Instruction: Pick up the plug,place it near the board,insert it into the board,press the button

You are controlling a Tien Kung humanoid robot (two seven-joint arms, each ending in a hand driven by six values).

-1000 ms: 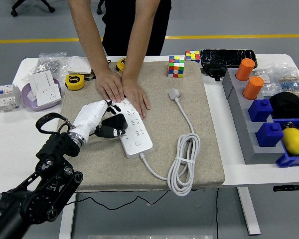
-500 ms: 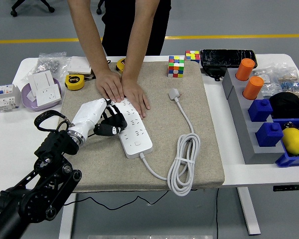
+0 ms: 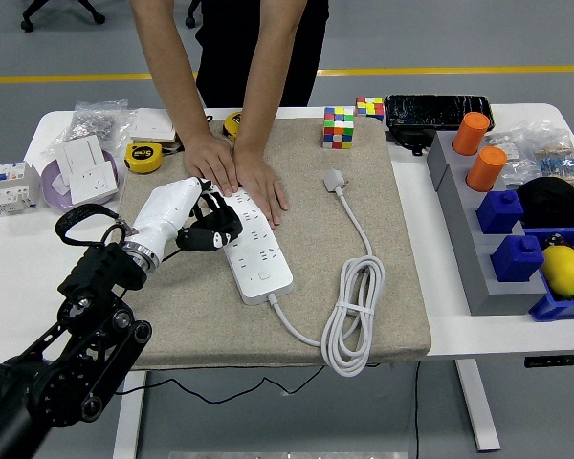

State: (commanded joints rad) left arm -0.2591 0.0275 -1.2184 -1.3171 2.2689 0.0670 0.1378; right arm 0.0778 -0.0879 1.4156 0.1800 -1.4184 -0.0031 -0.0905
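Observation:
A white power strip lies on the beige mat, running from the middle toward the near right. A person at the far side presses both hands flat on its far end. My left hand, white with black fingers, is at the strip's left edge, shut on a black plug. The plug sits over the strip's left sockets; whether its pins are in is hidden. The strip's button at its near end is uncovered. Its own white cable coils to the right and ends in a white plug.
Two yellow tape measures, a purple bowl with white sockets and a breaker are at the far left. Cubes stand at the mat's far edge. A grey rack with orange cylinders and blue blocks fills the right.
My left hand has moved slightly up and away along the strip's left edge, carrying the black plug closer to the person's hands. The person's hands have stayed put.

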